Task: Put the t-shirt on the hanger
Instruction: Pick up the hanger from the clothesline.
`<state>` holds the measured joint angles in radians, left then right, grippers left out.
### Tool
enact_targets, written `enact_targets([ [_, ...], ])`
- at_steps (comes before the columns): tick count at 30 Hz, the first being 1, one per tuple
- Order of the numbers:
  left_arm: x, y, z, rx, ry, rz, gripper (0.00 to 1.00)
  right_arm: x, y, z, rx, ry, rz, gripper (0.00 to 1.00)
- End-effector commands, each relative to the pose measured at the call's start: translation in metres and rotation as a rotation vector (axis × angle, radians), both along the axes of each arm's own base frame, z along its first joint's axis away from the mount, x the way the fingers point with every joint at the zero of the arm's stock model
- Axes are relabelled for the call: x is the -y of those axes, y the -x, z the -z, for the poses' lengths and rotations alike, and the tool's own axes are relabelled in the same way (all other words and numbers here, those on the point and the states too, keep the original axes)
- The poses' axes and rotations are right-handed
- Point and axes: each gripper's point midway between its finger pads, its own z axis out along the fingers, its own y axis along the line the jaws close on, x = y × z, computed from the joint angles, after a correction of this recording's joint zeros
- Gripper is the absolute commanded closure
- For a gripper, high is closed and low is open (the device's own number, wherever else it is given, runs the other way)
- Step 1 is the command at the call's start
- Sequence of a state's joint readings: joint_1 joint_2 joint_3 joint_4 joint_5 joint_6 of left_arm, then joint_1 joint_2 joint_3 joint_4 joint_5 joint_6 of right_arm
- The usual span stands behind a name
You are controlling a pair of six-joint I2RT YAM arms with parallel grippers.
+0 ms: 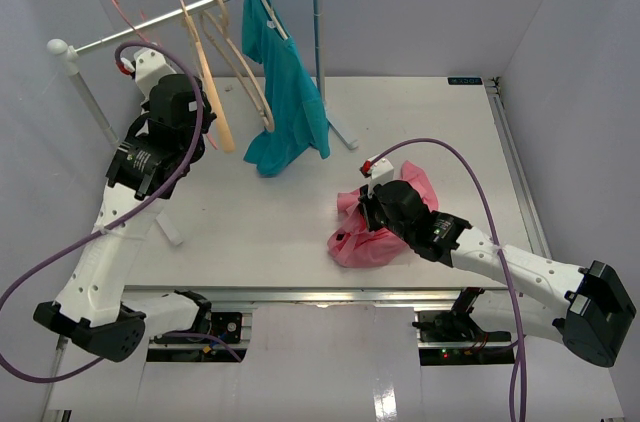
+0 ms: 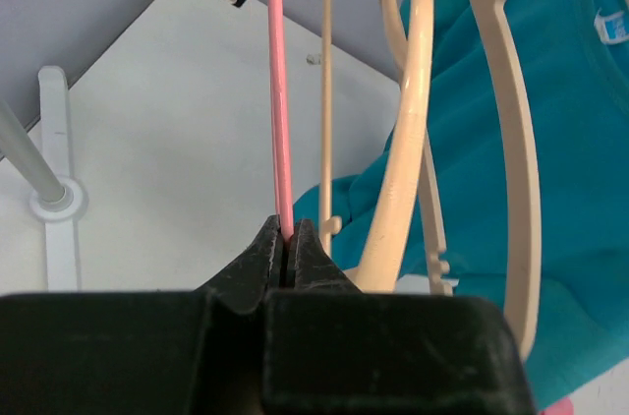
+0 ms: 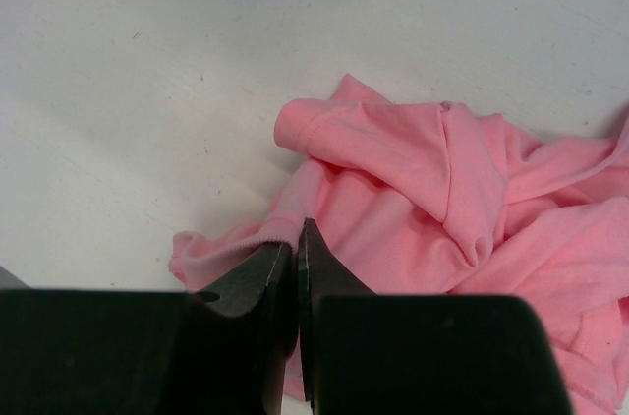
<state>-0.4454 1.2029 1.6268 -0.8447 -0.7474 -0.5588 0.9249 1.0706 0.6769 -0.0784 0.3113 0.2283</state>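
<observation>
While soft, crumpled pink t-shirt [image 1: 360,242] lies lower right, right gripper [image 3: 297,238] pinches its hem; left gripper [image 2: 287,238] clamps thin pink hanger [image 2: 280,90].

The t-shirt [image 1: 372,238] is salmon-pink, the hanger [image 2: 280,110] pink, the shirt [image 1: 290,92] teal (wooden hangers [image 1: 212,92] beside it tan).

Same build on both: the left arm [image 1: 105,242] and right arm [image 1: 520,267] have smooth white link shells with chunky black housings at the joints and bases. A purple cable [image 1: 517,342] loops off each one, with a little red tab [image 1: 372,164] near the wrist. Fingers [image 3: 257,277] are matte black wedges tapering to thin tips.
</observation>
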Motion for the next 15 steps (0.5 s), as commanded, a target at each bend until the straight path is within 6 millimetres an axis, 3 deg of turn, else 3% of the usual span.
enact_targets([
  [1, 0.016, 0.028, 0.042, -0.121, 0.066, 0.139, 1.00, -0.005, -0.007, -0.018, 0.037, -0.038, 0.009, 0.92],
  [7, 0.016, 0.061, 0.079, -0.148, 0.131, 0.184, 1.00, -0.002, -0.010, -0.016, 0.039, -0.025, 0.040, 0.92],
  [15, 0.003, 0.100, 0.084, -0.084, 0.196, 0.199, 1.00, 0.002, -0.014, -0.015, 0.041, -0.010, 0.072, 0.92],
])
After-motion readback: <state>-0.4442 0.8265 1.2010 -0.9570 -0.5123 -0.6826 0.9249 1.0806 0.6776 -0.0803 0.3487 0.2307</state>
